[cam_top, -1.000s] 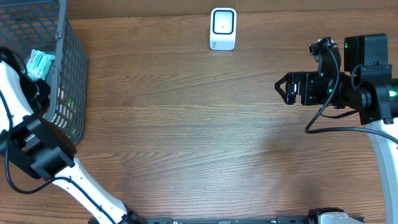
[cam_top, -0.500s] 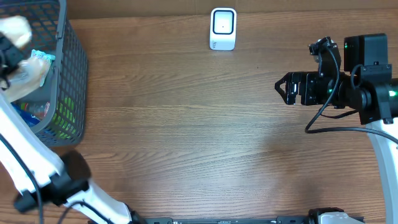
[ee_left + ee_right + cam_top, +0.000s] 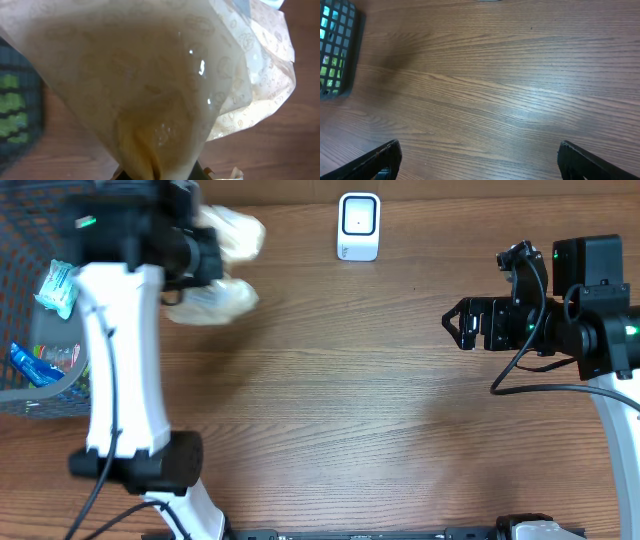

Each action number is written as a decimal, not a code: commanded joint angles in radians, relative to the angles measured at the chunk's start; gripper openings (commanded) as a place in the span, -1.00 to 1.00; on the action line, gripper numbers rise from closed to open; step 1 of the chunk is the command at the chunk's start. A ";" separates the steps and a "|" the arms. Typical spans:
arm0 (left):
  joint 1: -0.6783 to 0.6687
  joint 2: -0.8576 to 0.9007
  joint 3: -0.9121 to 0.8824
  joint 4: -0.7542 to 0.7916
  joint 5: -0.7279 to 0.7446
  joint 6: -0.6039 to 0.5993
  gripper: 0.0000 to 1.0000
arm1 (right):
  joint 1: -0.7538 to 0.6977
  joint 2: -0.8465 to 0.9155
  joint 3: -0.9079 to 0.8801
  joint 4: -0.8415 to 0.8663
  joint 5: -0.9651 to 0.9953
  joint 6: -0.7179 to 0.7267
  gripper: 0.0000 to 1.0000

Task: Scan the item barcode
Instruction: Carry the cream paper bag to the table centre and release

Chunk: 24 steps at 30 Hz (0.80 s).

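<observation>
Item: your pale crinkly bag point(image 3: 235, 232) hangs above the table, between basket point(image 3: 30, 220) and scanner point(image 3: 358, 225).
Left gripper point(image 3: 203, 258): clamped on the bag.
Right gripper point(image 3: 453, 323): jaws wide, empty.
Done: pick-up.
Remaining: you must present the barcode (not visible yet) to the scanner.
</observation>
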 commanded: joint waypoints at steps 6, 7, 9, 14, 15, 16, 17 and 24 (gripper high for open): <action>-0.150 0.147 -0.386 0.172 0.127 -0.059 -0.91 | -0.004 -0.013 0.026 0.010 -0.009 0.000 1.00; -0.165 0.163 -0.426 0.198 0.128 -0.060 -0.91 | -0.004 -0.013 0.026 0.008 -0.009 0.000 1.00; -0.193 0.195 -0.493 0.247 0.128 -0.066 -0.91 | -0.004 -0.013 0.026 0.006 -0.009 -0.001 1.00; -0.238 0.258 -0.561 0.332 0.171 -0.035 -0.92 | -0.004 -0.013 0.026 0.005 -0.009 -0.001 1.00; -0.245 0.266 -0.561 0.339 0.183 -0.017 -0.91 | -0.004 -0.013 0.026 0.005 -0.009 0.000 1.00; -0.253 0.266 -0.561 0.344 0.196 0.001 -0.85 | -0.004 -0.013 0.026 0.005 -0.009 0.000 1.00; -0.257 0.266 -0.560 0.344 0.196 0.006 -0.69 | -0.004 -0.013 0.026 0.005 -0.009 0.000 1.00; -0.263 0.264 -0.528 0.317 0.206 0.017 0.53 | -0.004 -0.013 0.026 0.005 -0.009 0.000 1.00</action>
